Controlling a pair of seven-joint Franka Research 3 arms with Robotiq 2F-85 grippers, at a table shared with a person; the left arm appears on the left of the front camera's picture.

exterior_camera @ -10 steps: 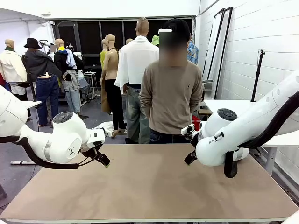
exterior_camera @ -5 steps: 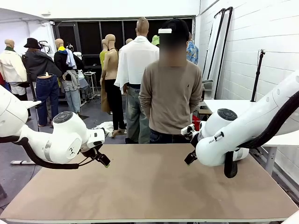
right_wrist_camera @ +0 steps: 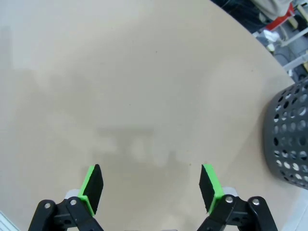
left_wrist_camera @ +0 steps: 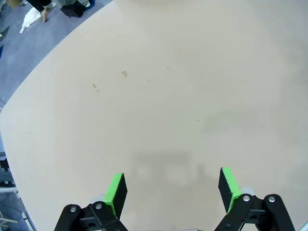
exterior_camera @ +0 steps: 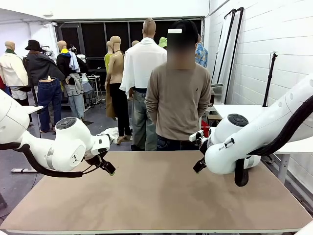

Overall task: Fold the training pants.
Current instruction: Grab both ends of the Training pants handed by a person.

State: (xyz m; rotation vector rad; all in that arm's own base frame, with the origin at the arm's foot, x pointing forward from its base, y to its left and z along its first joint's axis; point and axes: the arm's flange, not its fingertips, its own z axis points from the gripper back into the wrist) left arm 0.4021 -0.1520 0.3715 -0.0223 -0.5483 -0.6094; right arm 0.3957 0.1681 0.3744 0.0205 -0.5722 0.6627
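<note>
- Nothing on the table has shifted in the last second. Both arms hang where they were, and the person at the far edge has barely swayed.
- The left gripper hovers over the left part of the table, its jaws spread wide with nothing between them.
- The right gripper hovers over the right part in the same state, released and empty.
- I cannot tell where the training pants are. The person's arms go behind the back, so they may be held there.
- Risk: the pants could be laid down bunched or hanging over the far edge. A gripper coming down might then pinch several layers, or catch the drawstring, and the fold would go crooked.
- Risk: the person's hands will probably reach in between the arms, and an arm that moves too early could meet them.
- Room: the middle of the table between the arms is open, enough to spread cloth flat.
- Edges: a black basket stands near the right gripper, close to the table edge, and a wide sweep there could knock it. On the left, the edge runs close by the left gripper.
</note>
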